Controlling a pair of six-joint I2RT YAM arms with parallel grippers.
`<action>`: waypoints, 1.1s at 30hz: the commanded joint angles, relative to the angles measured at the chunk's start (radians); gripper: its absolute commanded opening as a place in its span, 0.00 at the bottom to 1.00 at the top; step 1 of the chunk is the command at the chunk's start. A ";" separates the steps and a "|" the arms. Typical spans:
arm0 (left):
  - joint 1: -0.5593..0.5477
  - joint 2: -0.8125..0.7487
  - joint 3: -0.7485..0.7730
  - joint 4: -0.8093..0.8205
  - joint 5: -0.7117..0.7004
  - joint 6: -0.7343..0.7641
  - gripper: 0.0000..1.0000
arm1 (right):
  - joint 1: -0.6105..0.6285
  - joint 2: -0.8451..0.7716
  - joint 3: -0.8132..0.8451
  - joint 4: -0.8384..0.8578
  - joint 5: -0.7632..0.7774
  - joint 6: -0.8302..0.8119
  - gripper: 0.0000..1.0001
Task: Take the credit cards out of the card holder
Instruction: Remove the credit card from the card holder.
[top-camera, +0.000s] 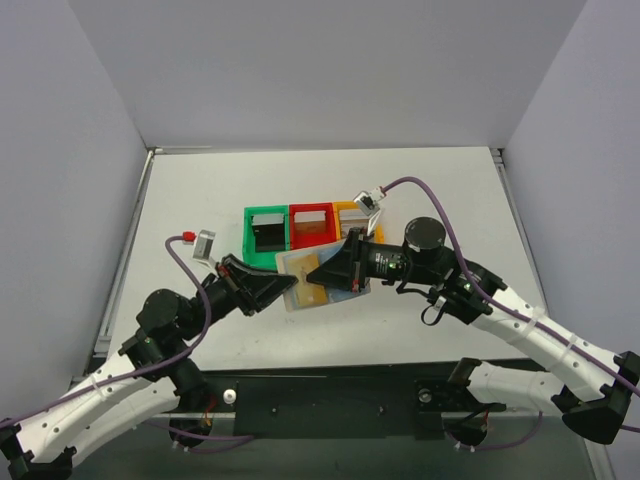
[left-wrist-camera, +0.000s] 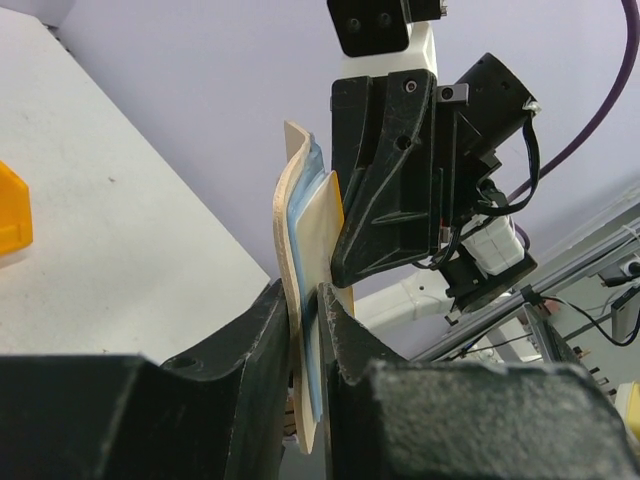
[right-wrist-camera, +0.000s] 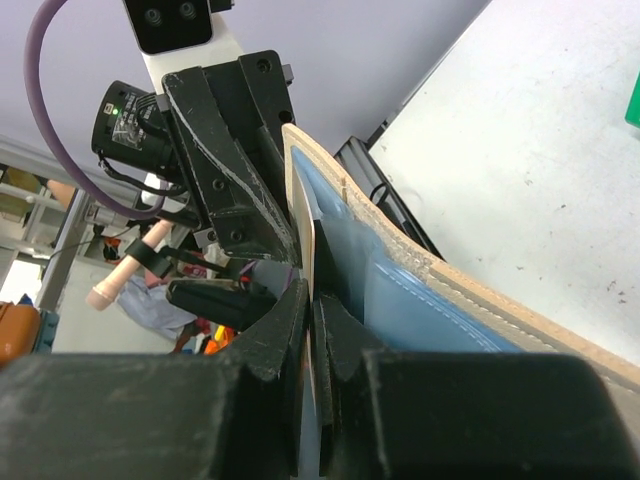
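Observation:
The tan card holder (top-camera: 293, 263) with light blue inner panels hangs open above the table between both arms. My left gripper (top-camera: 283, 287) is shut on its left edge; in the left wrist view the fingers (left-wrist-camera: 270, 340) press the tan and blue layers of the card holder (left-wrist-camera: 300, 220). My right gripper (top-camera: 320, 272) comes in from the right. In the right wrist view the right gripper (right-wrist-camera: 318, 300) is shut on the thin pale edge of a credit card (right-wrist-camera: 312, 250), just beside the blue pocket of the card holder (right-wrist-camera: 420, 300). How deep the card sits in the pocket is hidden.
Green (top-camera: 265, 235), red (top-camera: 312, 225) and orange (top-camera: 347, 213) bins stand in a row on the white table (top-camera: 200, 200), just behind the held card holder. Walls close in the table on the left, back and right.

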 joint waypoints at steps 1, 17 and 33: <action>-0.001 -0.028 0.004 0.040 -0.016 0.009 0.26 | -0.009 0.001 -0.016 0.047 -0.032 0.008 0.00; -0.001 -0.063 -0.020 0.049 -0.045 -0.009 0.12 | -0.015 -0.002 -0.027 0.068 -0.044 0.025 0.00; -0.001 -0.078 -0.025 0.043 -0.064 -0.020 0.00 | -0.026 0.019 -0.069 0.193 -0.097 0.117 0.39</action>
